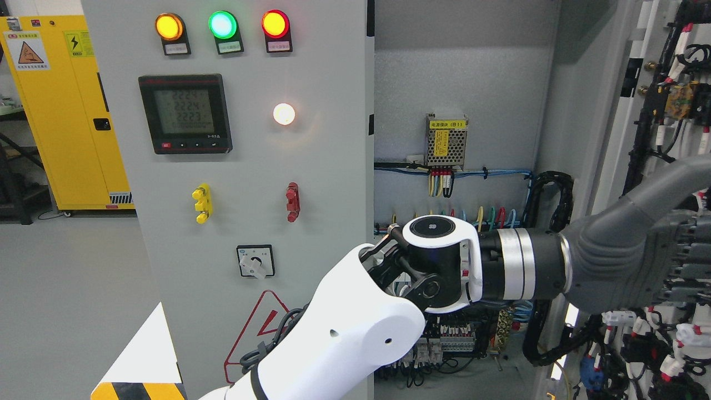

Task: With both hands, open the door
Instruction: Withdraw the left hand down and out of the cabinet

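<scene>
Head view: left hand presses upright door, swung open rightward.

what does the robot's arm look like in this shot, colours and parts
The left arm has a smooth glossy white shell with two small holes. Black cables run along its upper left side. At the wrist sit black linkages, a white cap with a black round disc on top, then a silver ring and black collar. The left hand is covered in dark grey.

We see our left arm rising from the bottom edge, its wrist bent to the right, the grey left hand extended sideways.
</scene>
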Controlling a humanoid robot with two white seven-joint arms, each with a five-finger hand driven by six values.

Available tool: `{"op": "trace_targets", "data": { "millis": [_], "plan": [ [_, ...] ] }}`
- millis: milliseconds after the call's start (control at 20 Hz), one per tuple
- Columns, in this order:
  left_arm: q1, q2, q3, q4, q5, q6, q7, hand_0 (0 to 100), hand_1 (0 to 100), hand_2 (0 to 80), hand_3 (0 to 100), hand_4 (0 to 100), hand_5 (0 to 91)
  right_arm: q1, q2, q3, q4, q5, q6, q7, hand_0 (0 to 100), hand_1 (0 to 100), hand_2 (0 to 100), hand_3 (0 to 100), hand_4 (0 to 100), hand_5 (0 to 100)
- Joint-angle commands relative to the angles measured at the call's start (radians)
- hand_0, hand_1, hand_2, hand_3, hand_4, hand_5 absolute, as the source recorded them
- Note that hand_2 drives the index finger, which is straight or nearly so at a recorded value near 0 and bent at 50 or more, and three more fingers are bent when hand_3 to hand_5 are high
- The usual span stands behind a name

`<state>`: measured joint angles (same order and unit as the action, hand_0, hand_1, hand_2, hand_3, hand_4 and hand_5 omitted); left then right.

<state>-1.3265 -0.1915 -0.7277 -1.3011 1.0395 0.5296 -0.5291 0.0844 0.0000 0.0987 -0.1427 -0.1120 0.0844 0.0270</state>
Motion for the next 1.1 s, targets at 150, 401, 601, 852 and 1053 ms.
{"op": "trace_targets", "data": {
  "millis": [150,401,601,852,1053],
  "plan": [
    [0.018,0.006,0.091,-0.021,-0.012,0.075,0.001,0,0,0.0,0,0,0.0,0.0,0.034,-0.001,0.0,0.0,0.0,0.001,21,11,0,0,0,0],
    [0.044,0.014,0.191,-0.069,-0.024,0.138,0.003,0,0,0.0,0,0,0.0,0.0,0.034,-0.001,0.0,0.0,0.0,0.001,21,10,0,0,0,0],
    [0.174,0.117,0.252,-0.217,-0.061,0.201,0.001,0,0,0.1,0,0,0.0,0.0,0.034,-0.001,-0.001,0.0,0.0,0.001,21,10,0,0,0,0],
    [0.462,0.354,0.254,-0.443,-0.062,0.193,0.001,0,0,1.7,0,0,0.0,0.0,0.034,-0.001,-0.001,0.0,0.0,0.001,21,11,0,0,0,0],
    [0.735,0.573,0.267,-0.569,-0.075,0.065,0.009,0,0,1.9,0,0,0.0,0.0,0.034,-0.001,-0.001,0.0,0.0,0.001,21,10,0,0,0,0]
  ]
}}
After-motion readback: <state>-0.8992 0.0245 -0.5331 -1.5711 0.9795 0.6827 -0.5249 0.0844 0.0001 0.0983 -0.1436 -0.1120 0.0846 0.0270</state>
